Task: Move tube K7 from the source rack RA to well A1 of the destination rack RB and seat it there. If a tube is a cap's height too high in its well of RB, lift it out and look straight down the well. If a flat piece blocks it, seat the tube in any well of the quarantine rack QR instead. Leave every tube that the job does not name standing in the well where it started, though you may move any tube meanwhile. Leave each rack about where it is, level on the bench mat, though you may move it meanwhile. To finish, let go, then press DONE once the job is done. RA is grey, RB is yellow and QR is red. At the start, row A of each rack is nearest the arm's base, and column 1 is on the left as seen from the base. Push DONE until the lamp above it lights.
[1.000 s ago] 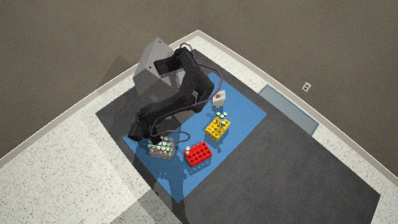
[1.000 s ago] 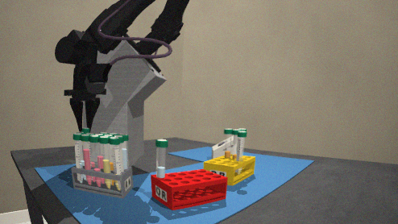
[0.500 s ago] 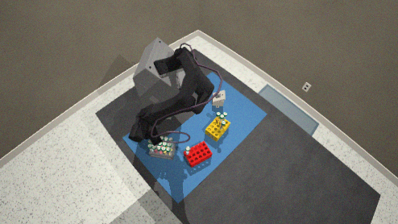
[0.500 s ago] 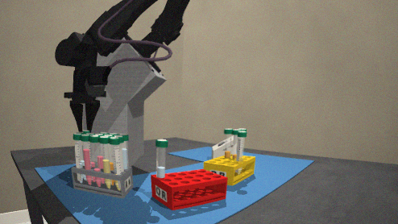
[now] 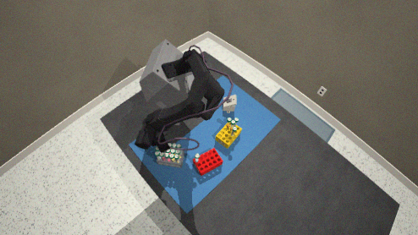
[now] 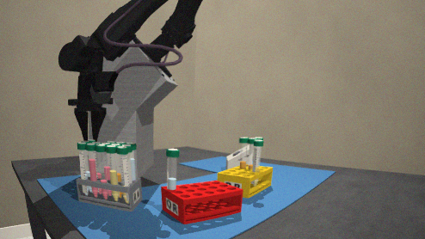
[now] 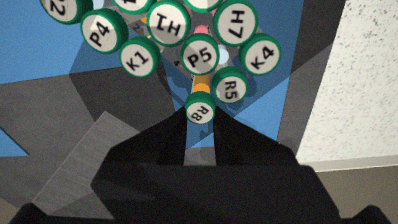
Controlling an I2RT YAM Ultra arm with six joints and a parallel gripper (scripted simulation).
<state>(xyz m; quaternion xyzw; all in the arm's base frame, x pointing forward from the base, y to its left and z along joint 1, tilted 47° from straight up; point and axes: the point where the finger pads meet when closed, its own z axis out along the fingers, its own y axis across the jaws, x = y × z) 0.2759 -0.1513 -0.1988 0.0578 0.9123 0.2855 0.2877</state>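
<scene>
"How far along?"
"The fingers (image 5: 163,148) (image 6: 89,138) look clamped on the clear, green-capped tube R8 (image 6: 89,141) (image 7: 200,111), at the grey plastic rack (image 5: 171,164) (image 6: 107,205)."
"And K7?"
"Can't tell where; no readable cap says K7. Seating it in the yellow plastic rack (image 5: 227,144) (image 6: 221,178) is unconfirmed. Release, finding and seating K7, and DONE remain."
</scene>
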